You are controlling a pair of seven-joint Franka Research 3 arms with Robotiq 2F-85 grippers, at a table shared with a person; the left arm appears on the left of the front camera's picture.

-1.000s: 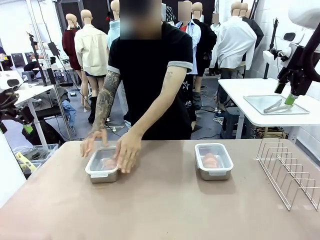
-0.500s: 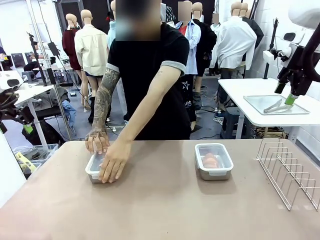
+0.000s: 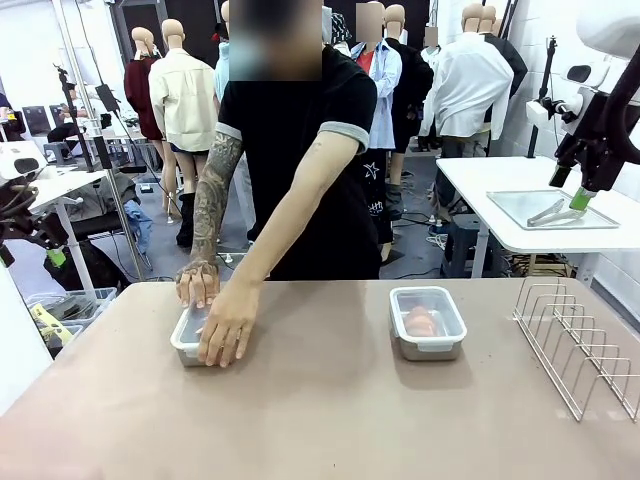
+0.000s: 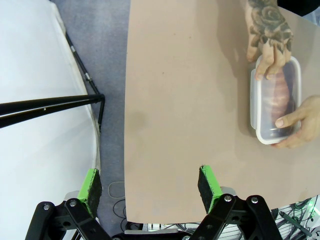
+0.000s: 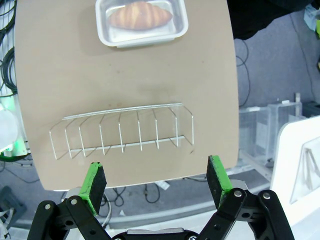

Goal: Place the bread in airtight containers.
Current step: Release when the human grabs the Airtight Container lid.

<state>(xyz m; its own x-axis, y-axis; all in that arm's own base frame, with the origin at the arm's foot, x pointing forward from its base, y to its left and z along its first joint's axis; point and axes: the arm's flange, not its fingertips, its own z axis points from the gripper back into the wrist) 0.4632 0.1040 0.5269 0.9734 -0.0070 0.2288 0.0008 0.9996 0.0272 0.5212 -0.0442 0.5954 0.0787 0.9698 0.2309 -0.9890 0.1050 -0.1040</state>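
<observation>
Two steel airtight containers with clear lids sit on the tan table. The left container (image 3: 190,340) (image 4: 276,107) holds a bread roll (image 4: 281,95), and the person's two hands (image 3: 225,325) press on its lid. The right container (image 3: 428,322) (image 5: 142,21) stands alone with a golden roll (image 5: 140,16) under its lid. My left gripper (image 4: 150,186) hangs open high over the table's left edge, empty. My right gripper (image 5: 157,181) is open too, raised above the wire rack at the right, and shows in the front view at the upper right (image 3: 579,200).
A wire rack (image 3: 578,345) (image 5: 122,131) stands at the table's right side. Behind it a white side table carries a flat steel tray with tongs (image 3: 553,210). The table's middle and front are bare brown surface (image 3: 330,420).
The person's hands have shifted on the left container: first spread over it, now one hand at its far end and the other gripping its near right corner. Both arms stay still.
</observation>
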